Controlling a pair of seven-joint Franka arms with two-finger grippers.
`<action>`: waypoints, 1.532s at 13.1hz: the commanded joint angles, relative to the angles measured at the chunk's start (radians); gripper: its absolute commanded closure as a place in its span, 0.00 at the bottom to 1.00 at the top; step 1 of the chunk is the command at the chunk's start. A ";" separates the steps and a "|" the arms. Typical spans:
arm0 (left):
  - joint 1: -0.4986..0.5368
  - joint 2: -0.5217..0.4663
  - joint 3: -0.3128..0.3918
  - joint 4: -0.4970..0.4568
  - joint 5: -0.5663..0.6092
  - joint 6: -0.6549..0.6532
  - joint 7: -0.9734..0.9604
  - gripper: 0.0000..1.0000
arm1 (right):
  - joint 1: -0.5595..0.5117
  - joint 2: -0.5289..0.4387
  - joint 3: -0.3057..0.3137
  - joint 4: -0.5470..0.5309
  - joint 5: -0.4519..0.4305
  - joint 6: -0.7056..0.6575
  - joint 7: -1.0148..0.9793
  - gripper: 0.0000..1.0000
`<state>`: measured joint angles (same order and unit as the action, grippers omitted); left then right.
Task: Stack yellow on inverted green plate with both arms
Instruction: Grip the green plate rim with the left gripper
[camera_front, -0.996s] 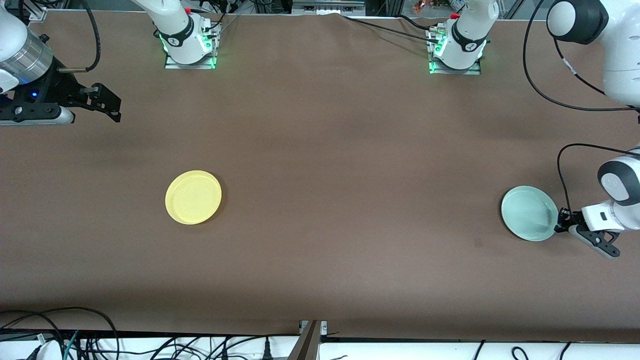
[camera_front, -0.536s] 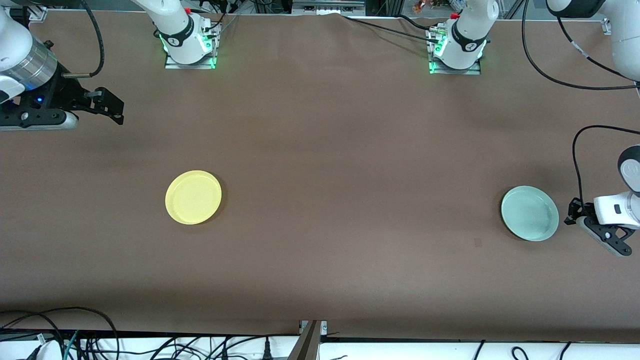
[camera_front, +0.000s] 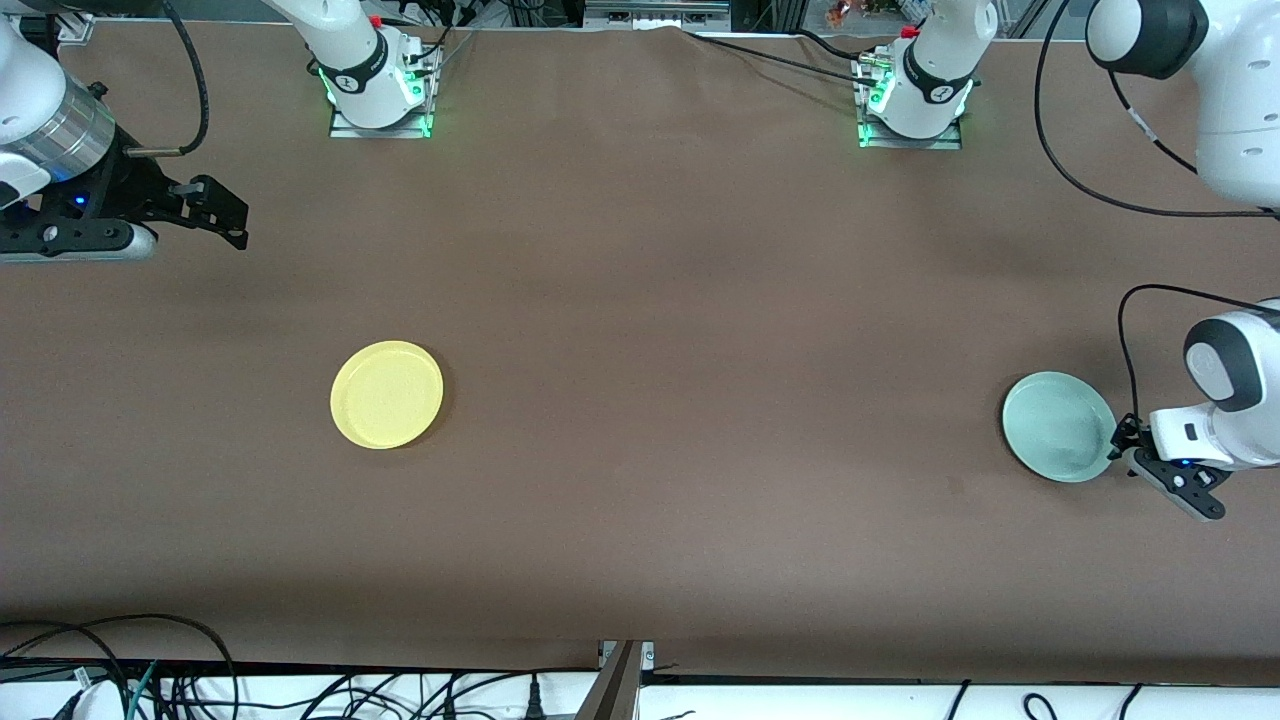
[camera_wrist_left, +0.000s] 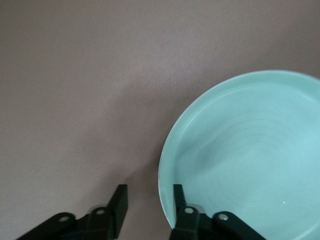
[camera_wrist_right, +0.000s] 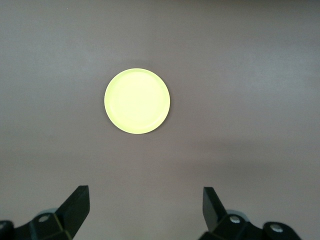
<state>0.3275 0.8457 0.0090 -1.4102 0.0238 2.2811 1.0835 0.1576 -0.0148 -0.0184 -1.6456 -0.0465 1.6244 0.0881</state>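
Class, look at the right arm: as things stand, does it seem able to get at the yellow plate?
Probably yes. The yellow plate lies alone on bare table at the right arm's end. The right gripper, jaws wide open, hangs over the table with nothing between it and the plate.

Surface (camera_front: 640, 300): you see a broad brown matte covering that fills nearly the whole front view, plain and unpatterned.
Light: even and soft from above; you get faint darker bands across the upper middle and along the lower part of the frame.
Mounting plates (camera_front: 380, 125): two metal plates at the top of the frame, each lit with a green glow.
Lower edge: a white ledge (camera_front: 800, 700) runs along the bottom of the frame, with black cables (camera_front: 150, 680) tangled at lower left.
Top edge: metal framing (camera_front: 655, 12) shows at upper centre.
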 joint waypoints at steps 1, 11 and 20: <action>0.008 0.015 -0.006 0.013 -0.038 0.005 0.045 0.32 | -0.016 0.004 0.011 0.015 0.014 -0.015 -0.008 0.00; 0.001 0.016 -0.006 0.007 -0.030 -0.011 0.047 1.00 | -0.016 0.007 0.011 0.015 0.014 -0.015 -0.004 0.00; -0.168 -0.197 0.000 0.014 0.128 -0.353 -0.148 1.00 | -0.016 0.007 0.009 0.023 0.023 -0.014 -0.008 0.00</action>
<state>0.2004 0.6928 -0.0024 -1.3825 0.1183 1.9772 0.9839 0.1569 -0.0113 -0.0184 -1.6454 -0.0435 1.6233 0.0880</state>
